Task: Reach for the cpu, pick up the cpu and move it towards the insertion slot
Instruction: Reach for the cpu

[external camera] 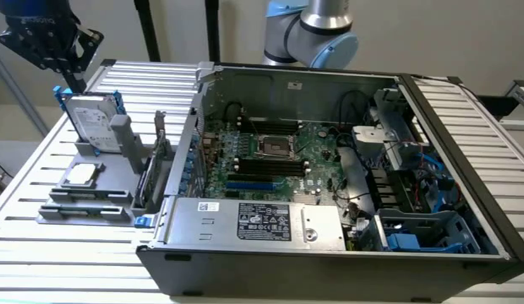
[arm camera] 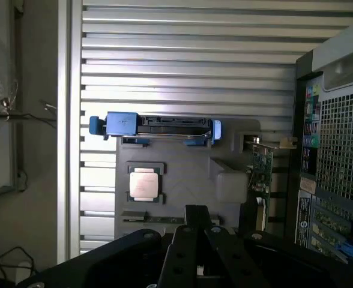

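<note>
Black pincer (arm camera: 197, 211): closed, empty. Small silvery-grey square cpu (arm camera: 144, 183): below pincer, well apart. Advice: open jaws, centre over chip, descend level.

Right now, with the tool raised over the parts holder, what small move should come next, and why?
Probably ease the tool down and across toward the cpu. The tool is shut, holds nothing and hangs up near the hard drive, while the cpu lies untouched in its grey holder outside the computer case.
</note>
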{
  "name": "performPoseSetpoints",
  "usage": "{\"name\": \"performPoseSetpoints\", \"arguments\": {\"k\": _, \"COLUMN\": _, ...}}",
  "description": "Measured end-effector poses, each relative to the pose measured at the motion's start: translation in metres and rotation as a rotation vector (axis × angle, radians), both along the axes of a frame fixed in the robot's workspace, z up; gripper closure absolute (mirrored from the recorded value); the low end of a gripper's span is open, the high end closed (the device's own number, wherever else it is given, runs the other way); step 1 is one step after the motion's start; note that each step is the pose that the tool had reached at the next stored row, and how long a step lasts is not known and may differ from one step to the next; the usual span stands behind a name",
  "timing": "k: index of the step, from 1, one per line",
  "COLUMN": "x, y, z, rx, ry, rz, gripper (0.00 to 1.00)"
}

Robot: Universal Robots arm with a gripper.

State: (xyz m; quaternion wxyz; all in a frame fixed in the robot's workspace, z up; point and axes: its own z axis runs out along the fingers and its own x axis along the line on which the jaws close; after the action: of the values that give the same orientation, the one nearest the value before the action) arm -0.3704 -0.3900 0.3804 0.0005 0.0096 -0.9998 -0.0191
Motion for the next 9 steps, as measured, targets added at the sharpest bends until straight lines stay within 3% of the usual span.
{"name": "performPoseSetpoints", "arguments": {"k": 2, "x": -0.003, "y": 0.0002, "z": -0.0004, "rx": 0.0000, "ry": -0.0002, "rz": 0.000, "gripper": 0.89}}
{"name": "performPoseSetpoints", "arguments": {"k": 9, "x": -0.035, "y": 0.0005, "z": -0.0084, "rx": 0.0000, "ry": -0.0012, "rz": 0.000, "gripper": 0.89}}
